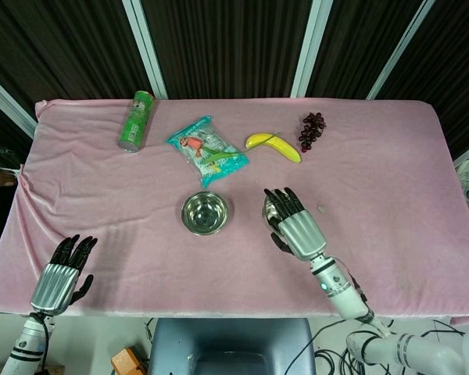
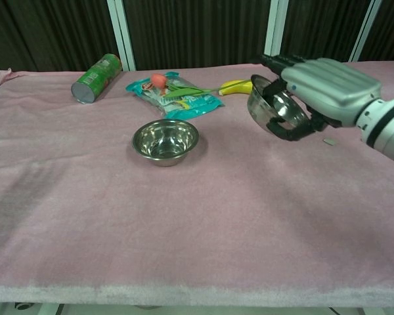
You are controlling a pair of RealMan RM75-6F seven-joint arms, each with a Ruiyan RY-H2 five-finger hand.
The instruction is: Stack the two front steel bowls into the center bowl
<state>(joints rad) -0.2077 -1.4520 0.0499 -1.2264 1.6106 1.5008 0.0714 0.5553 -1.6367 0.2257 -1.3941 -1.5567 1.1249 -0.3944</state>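
A steel bowl (image 2: 270, 107) hangs tilted above the table, gripped at its rim by my right hand (image 2: 318, 88). In the head view that hand (image 1: 295, 222) covers most of the bowl (image 1: 270, 208). The center steel bowl (image 1: 204, 212) (image 2: 165, 140) sits upright on the pink cloth, to the left of the lifted one and apart from it. My left hand (image 1: 61, 271) lies at the front left corner of the table with nothing in it, fingers spread. It is outside the chest view.
At the back lie a green can (image 1: 136, 119) on its side, a teal snack packet (image 1: 208, 150), a banana (image 1: 273, 145) and dark grapes (image 1: 312, 130). A small white scrap (image 1: 321, 208) lies right of my right hand. The pink cloth (image 1: 102, 203) covers the table.
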